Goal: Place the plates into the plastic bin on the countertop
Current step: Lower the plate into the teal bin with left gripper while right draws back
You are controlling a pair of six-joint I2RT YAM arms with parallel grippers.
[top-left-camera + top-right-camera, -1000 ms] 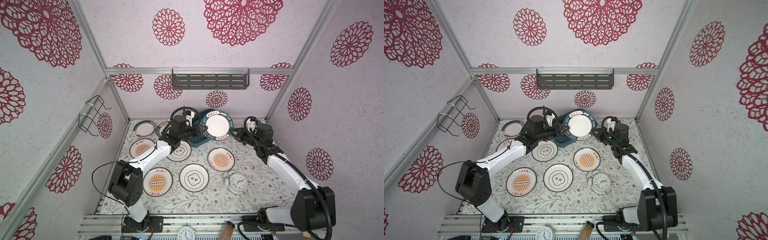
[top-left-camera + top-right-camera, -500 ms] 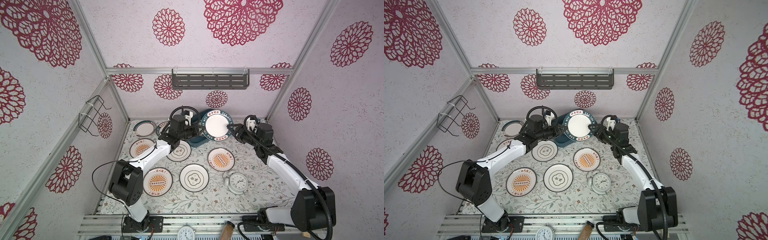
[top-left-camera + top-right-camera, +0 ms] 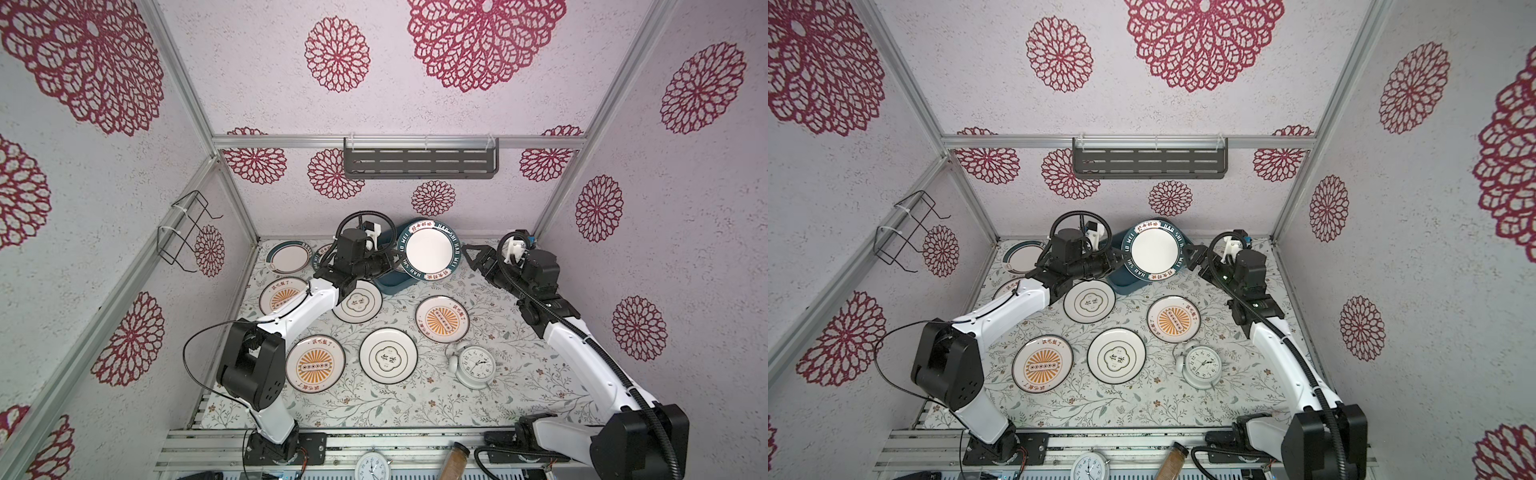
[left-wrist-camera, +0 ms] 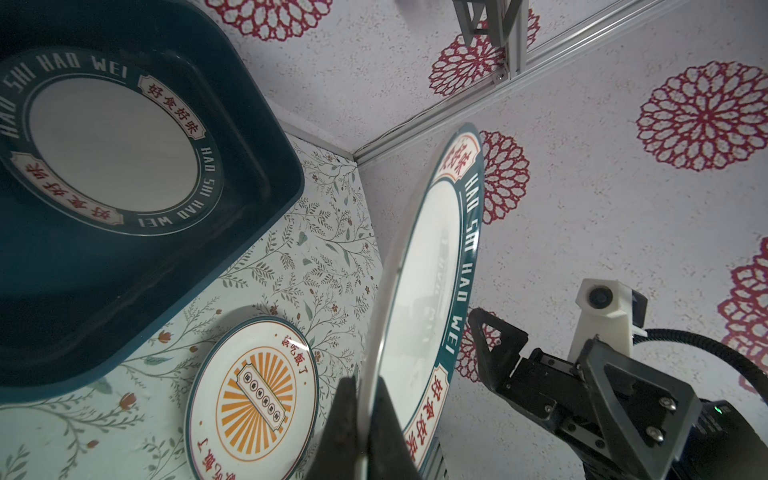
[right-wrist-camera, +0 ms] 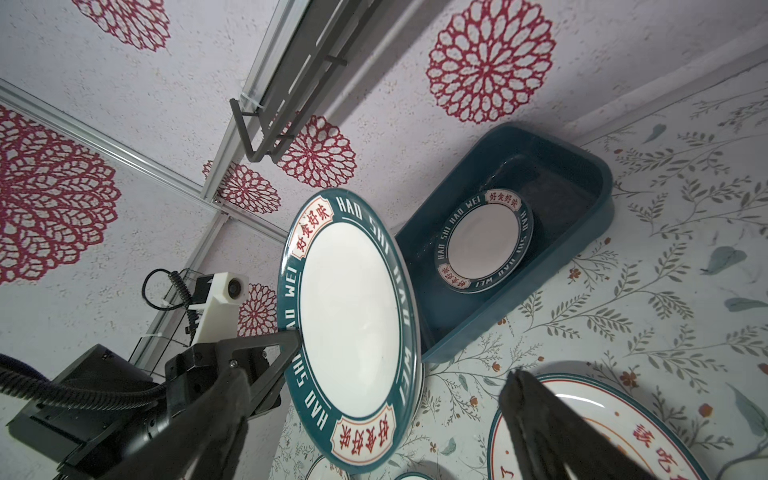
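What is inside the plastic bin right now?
One teal-rimmed plate lies inside the plastic bin; the floor beside it looks bare. Anything under that plate is covered.

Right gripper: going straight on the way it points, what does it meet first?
Probably the near edge of the raised round white ceramic plate with a dark teal lettered rim, pinched by the left gripper; the right gripper, jaws open, aims at it. Depth is unclear.
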